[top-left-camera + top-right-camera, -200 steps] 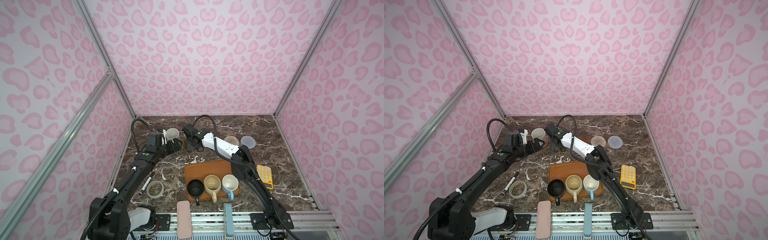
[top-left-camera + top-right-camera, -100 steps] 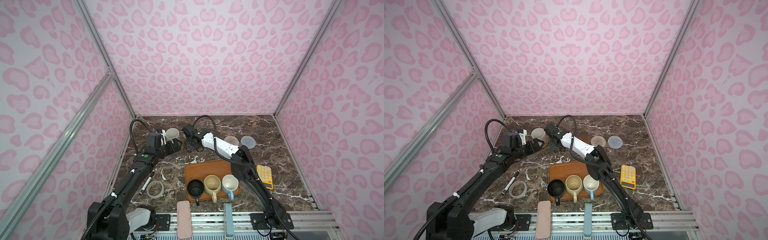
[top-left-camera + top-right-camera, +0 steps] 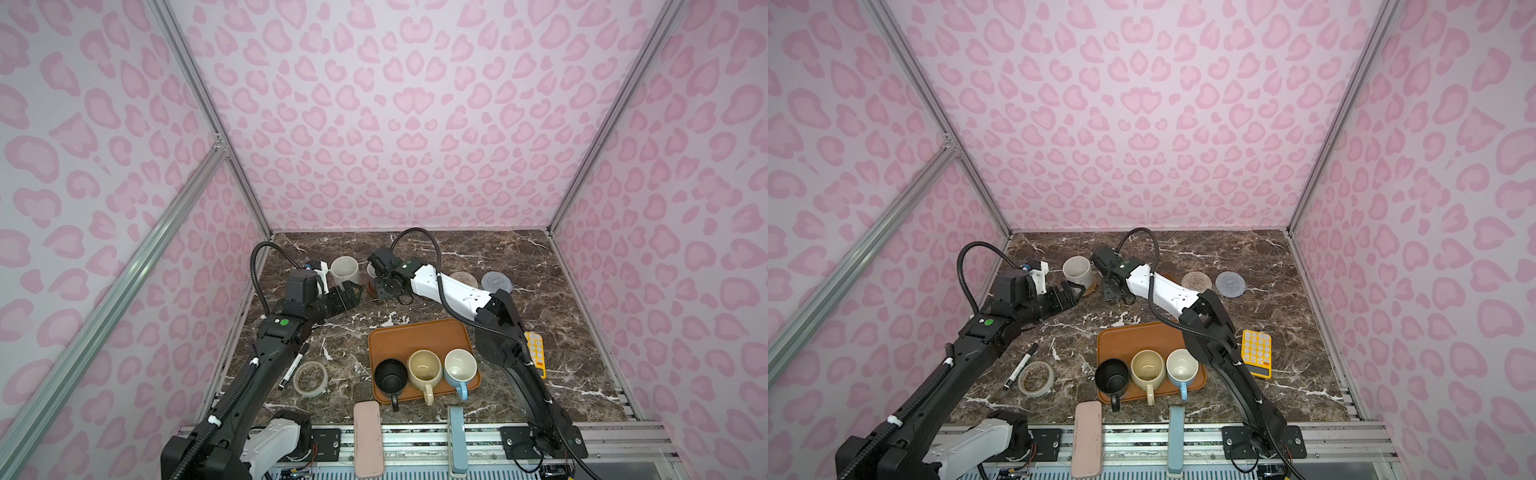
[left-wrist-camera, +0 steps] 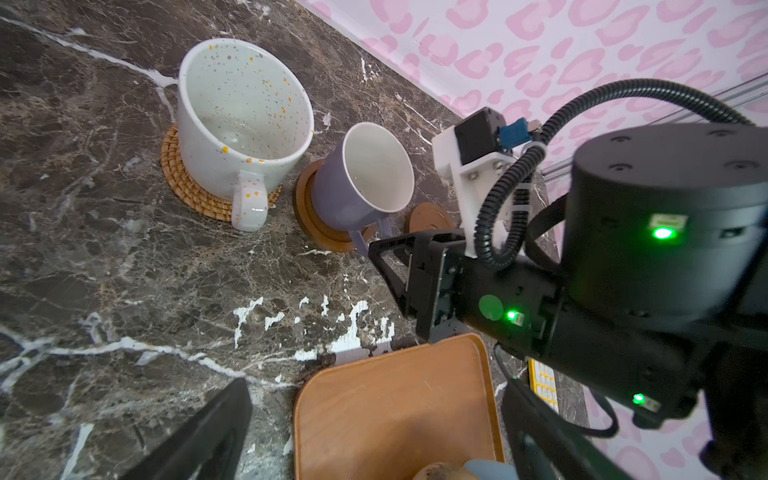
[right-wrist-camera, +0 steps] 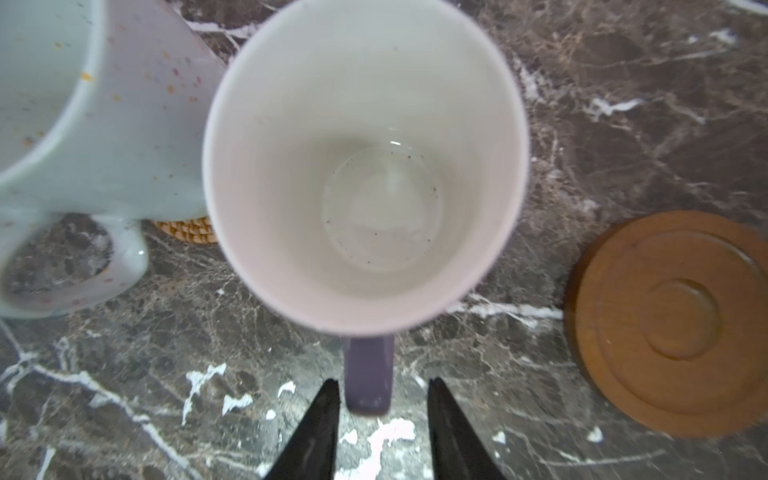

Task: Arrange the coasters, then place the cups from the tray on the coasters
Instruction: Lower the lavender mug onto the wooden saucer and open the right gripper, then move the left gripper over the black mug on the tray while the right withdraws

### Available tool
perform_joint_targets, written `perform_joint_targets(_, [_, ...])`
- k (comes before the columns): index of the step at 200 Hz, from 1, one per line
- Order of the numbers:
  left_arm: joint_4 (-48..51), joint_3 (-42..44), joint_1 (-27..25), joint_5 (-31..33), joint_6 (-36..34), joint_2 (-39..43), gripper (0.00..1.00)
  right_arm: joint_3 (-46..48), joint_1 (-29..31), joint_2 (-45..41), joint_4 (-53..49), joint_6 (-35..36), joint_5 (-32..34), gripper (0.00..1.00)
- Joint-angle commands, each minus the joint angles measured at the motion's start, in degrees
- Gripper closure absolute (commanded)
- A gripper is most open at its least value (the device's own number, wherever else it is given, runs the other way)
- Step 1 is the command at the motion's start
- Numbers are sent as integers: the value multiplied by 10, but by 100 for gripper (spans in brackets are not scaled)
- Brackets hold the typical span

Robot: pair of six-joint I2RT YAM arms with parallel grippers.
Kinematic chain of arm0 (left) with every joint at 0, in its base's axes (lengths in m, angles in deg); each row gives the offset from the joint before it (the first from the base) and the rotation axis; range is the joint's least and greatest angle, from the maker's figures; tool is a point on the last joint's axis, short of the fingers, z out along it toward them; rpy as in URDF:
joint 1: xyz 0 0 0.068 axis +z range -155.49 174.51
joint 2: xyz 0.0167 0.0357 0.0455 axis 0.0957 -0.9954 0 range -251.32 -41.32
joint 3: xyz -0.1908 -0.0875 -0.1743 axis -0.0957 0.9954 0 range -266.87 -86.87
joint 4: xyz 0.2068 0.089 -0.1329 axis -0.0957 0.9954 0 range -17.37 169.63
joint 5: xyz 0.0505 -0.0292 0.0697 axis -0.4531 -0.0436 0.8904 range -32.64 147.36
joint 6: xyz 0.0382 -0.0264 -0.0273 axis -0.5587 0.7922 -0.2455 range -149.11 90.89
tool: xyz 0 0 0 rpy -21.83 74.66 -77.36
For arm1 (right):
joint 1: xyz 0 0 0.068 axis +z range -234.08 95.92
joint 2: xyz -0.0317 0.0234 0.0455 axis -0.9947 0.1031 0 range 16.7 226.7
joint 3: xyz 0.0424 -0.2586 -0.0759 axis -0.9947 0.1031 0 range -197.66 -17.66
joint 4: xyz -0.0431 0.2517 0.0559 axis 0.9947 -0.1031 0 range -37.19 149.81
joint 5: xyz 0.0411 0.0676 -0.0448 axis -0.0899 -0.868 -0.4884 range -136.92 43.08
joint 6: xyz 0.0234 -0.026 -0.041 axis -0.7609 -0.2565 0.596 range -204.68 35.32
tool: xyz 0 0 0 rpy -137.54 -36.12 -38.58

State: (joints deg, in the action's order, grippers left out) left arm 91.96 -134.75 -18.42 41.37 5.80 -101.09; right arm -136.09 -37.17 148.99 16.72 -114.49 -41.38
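Observation:
The speckled white cup (image 4: 241, 116) stands on the tan rattan coaster (image 4: 183, 178). Beside it the lavender cup (image 4: 365, 183) stands on a brown wooden coaster (image 4: 320, 224). My right gripper (image 5: 383, 381) is open, its fingers on either side of the lavender handle (image 5: 368, 374), with a gap on one side. A second wooden coaster (image 5: 673, 324) lies bare next to it. The beige-pink (image 3: 465, 277) and grey-blue (image 3: 496, 281) coasters are bare too. The tray (image 3: 415, 336) holds the black (image 3: 390, 376), cream-yellow (image 3: 424, 368) and light blue (image 3: 460, 365) cups. My left gripper (image 3: 347, 297) is wide open and empty, just in front of the white cup.
A yellow calculator (image 3: 534, 353) lies right of the tray, under the right arm. A tape roll (image 3: 310, 378) and a marker pen (image 3: 293, 370) lie to the tray's left. A pink case (image 3: 368, 438) and a blue one (image 3: 457, 436) sit at the front edge. Pink walls enclose three sides.
My right gripper has opened off the lavender cup's handle, and the cup stays on its wooden coaster. The left arm has hardly moved.

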Motion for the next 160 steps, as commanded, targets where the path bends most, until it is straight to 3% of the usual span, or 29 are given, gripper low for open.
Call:
perform_joint_targets(1, [44,-3,-12,17,-3,28,4,45,3,-44,47,-1,1,56])
perform_joint_targets(34, [89,-4,-56,42,2,76,4,144,5,-141,78,6,8,35])
perform_joint_targets(45, [102,-2,-75,44,8,87,4,186,5,-180,94,5,6,11])
perform_joint_targets(52, [108,1,-90,49,14,94,4,209,5,-205,100,5,5,2])
perform_joint_targets(104, [141,29,-268,134,58,113,4,362,3,-363,121,25,-10,1])
perform_joint_targets(160, [187,48,-412,222,95,93,4,475,-3,-489,67,46,-46,1])
